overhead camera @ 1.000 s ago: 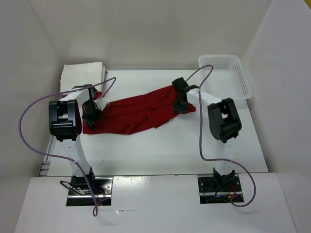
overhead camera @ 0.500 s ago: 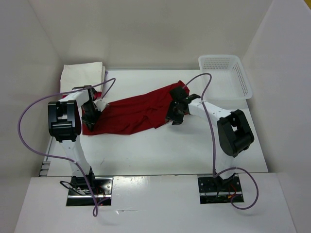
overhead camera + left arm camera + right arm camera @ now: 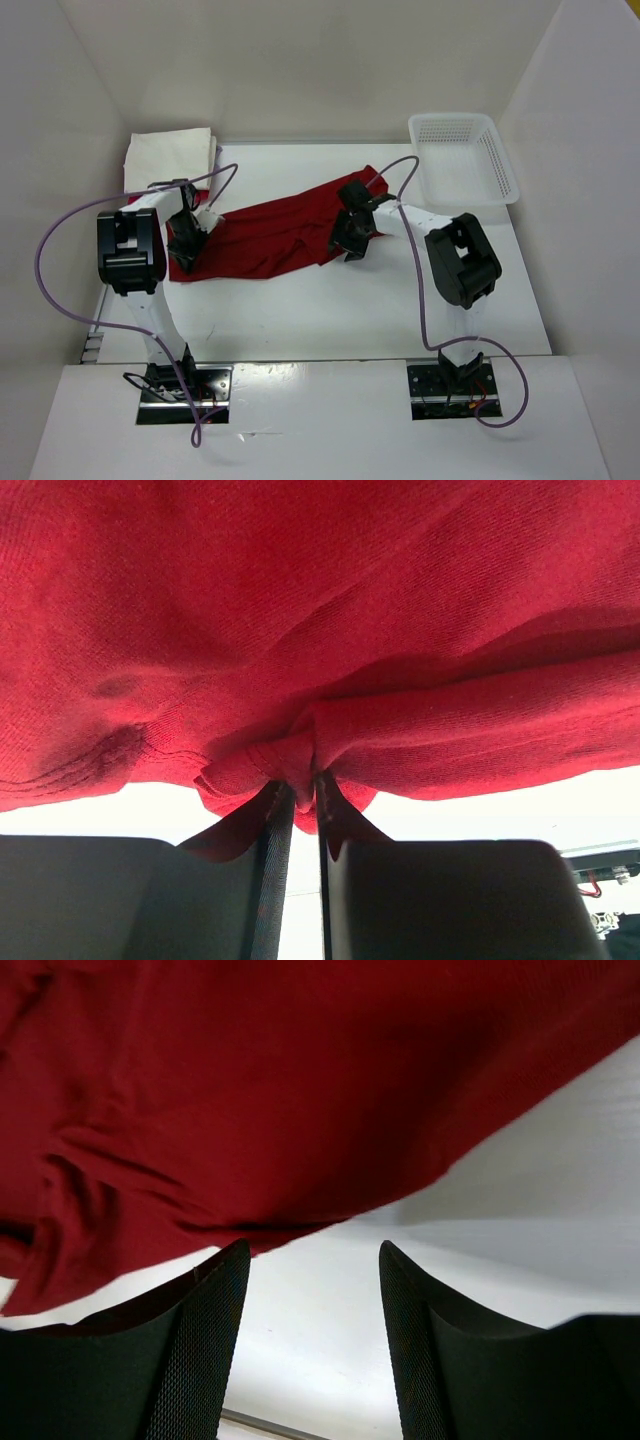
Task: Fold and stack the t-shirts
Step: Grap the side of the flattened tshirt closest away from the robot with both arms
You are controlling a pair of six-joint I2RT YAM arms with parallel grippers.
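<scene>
Dark red cloth at my left claw (image 3: 300,790): I hold a bunched fold of the dark red t-shirt (image 3: 320,630) pinched between my two fingers, which stand almost together.
My right claw (image 3: 315,1255): fingers apart with nothing between them. Bare white table (image 3: 330,1360) shows through the gap.
Shirt edge at my right claw: it lies just ahead of my fingertips, rumpled; I cannot tell whether it touches them.
Between my claws: the shirt lies crumpled on the table, running from my left grip across to my right claw.
Beyond my left claw: a folded cream white t-shirt (image 3: 168,152), at the far corner.
Beyond my right claw, to its right: a white lattice basket (image 3: 500,165), well apart from the red shirt.
</scene>
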